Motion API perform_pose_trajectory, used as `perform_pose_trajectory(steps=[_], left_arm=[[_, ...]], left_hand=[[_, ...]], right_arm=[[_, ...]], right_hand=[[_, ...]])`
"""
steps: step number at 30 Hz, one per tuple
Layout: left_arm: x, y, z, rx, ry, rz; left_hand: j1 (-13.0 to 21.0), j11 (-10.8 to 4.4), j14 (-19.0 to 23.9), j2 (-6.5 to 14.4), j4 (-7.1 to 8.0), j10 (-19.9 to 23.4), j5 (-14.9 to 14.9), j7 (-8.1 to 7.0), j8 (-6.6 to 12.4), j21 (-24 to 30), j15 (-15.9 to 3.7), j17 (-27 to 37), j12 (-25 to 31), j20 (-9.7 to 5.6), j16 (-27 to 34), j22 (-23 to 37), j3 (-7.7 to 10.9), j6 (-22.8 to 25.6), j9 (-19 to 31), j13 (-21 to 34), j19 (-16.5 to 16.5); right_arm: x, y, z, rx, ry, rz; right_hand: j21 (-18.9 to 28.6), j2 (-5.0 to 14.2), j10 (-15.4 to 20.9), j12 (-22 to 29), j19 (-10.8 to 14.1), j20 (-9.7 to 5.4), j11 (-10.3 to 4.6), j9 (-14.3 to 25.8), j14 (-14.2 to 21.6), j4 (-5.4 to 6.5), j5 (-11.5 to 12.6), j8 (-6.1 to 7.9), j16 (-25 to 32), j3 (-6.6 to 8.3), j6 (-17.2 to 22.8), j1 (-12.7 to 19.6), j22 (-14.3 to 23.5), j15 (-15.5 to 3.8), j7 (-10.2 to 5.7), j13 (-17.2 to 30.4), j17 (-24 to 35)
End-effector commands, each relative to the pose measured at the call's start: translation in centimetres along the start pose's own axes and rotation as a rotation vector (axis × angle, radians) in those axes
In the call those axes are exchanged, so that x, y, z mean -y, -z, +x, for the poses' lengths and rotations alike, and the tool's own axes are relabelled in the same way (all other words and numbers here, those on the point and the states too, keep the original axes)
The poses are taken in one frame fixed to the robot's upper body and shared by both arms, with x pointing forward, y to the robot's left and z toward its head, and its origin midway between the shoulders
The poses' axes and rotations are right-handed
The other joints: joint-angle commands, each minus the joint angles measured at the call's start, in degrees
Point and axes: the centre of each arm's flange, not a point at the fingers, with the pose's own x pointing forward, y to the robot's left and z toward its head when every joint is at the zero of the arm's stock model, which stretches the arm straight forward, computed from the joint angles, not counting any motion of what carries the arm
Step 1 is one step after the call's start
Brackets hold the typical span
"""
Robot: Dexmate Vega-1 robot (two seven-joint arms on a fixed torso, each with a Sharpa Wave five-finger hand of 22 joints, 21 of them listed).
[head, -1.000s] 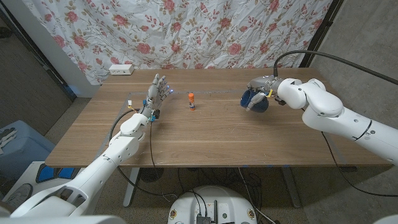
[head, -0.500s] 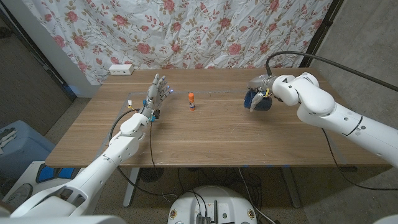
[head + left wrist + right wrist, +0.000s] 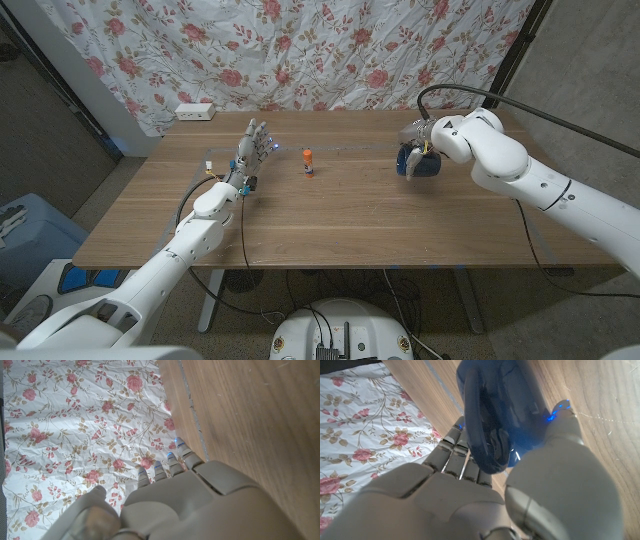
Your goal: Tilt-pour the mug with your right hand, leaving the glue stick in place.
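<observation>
gripping the blue mug (image 3: pixel 421 163) in its fingers, the right hand (image 3: pixel 412 148) could drop it if tilted fast; left hand (image 3: pixel 251 147) fingers wide.

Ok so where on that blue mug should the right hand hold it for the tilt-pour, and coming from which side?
Best around the body, from the robot's right, away from the glue stick. The right hand already grips the blue mug that way: in the right wrist view the fingers and thumb wrap the rounded wall beside the handle, which probably leaves the rim free to tip.
</observation>
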Motion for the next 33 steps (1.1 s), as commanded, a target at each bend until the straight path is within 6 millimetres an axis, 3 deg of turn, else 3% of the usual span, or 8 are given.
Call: perform_pose_trajectory(steps=[1,33], left_arm=[[0.0,0.0,0.0,-0.001,-0.001,0.0],[0.0,0.0,0.0,-0.001,0.0,0.0]], left_hand=[[-0.2,-0.39,0.5,6.8,0.05,-0.2,0.2,-0.39,0.38,0.3,-0.19,0.3,0.2,-0.03,0.3,0.2,0.34,-0.1,0.1,0.3,0.5],[-0.2,-0.37,0.5,6.8,0.06,-0.2,0.2,-0.32,0.35,0.3,-0.21,0.3,0.2,-0.03,0.3,0.2,0.34,-0.2,0.1,0.3,0.5]], right_arm=[[0.7,-0.5,0.6,-0.015,-0.054,-0.101],[0.3,-3.3,2.2,-0.05,-0.094,-0.309]], right_hand=[[0.1,7.19,8.7,0.3,0.6,-6.04,-7.85,0.3,1.2,1.27,0.0,0.7,-0.3,2.22,5.5,8.0,0.1,-9.61,-5.35,0.3,0.3],[0.0,8.03,9.5,0.1,1.0,-6.25,-7.93,0.2,2.5,1.76,-0.6,1.36,-0.2,2.19,5.9,8.1,0.2,-9.57,-5.66,0.9,1.0]])
